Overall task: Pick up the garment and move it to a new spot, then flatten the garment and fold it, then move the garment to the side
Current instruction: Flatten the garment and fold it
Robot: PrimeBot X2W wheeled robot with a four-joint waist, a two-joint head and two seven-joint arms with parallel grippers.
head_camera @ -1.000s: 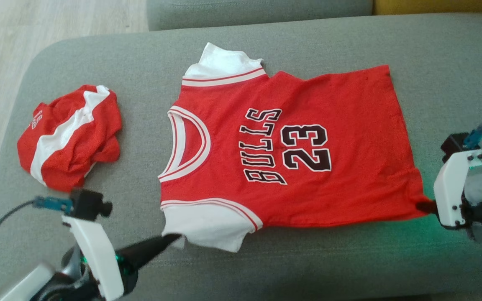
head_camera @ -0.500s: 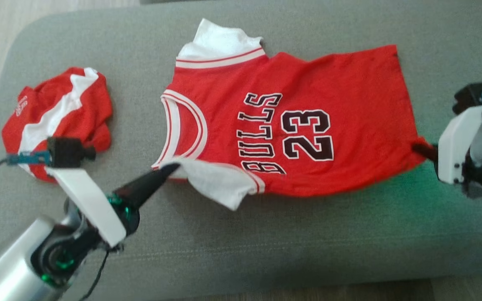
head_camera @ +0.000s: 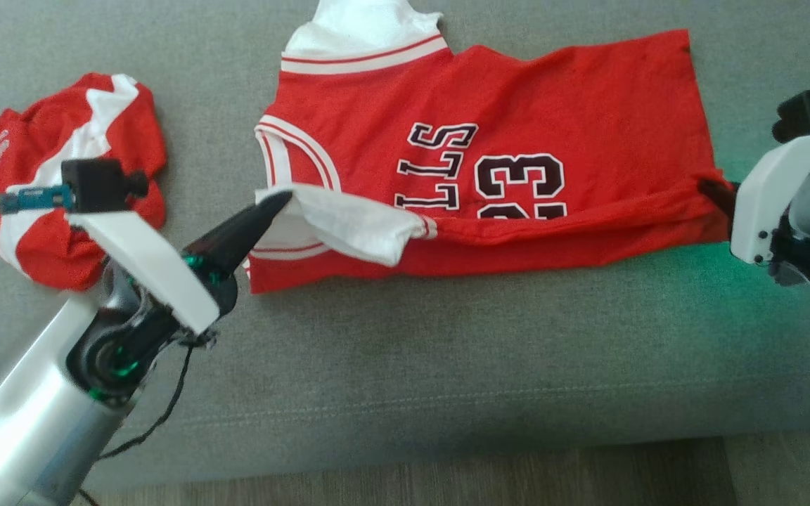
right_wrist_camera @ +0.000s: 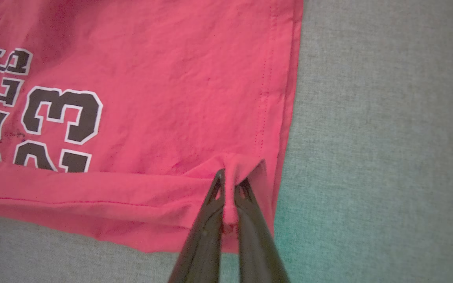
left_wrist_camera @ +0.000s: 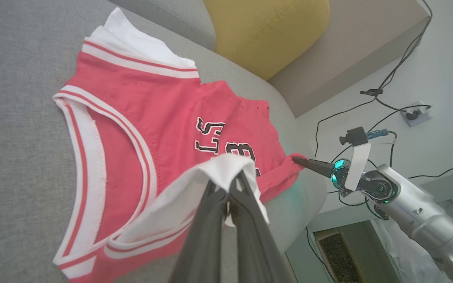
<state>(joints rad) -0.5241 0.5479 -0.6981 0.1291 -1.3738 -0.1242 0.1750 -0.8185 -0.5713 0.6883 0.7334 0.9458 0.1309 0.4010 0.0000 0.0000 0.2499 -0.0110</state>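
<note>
Evidently both jaws clamp the jersey (head_camera: 553, 91) along its lifted near edge.

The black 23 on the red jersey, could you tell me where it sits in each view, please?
Head view: the 23 lies right of centre in the upper half, its lower part hidden under folded fabric.
Left wrist view: centre, partly showing above the raised white sleeve.
Right wrist view: left side, mid-height.
Shared landmark: the hem corner pinched in the right gripper.

Grey sofa (head_camera: 447, 365), yellow cushion (left_wrist_camera: 266, 31), wooden floor (head_camera: 447, 481)
</note>
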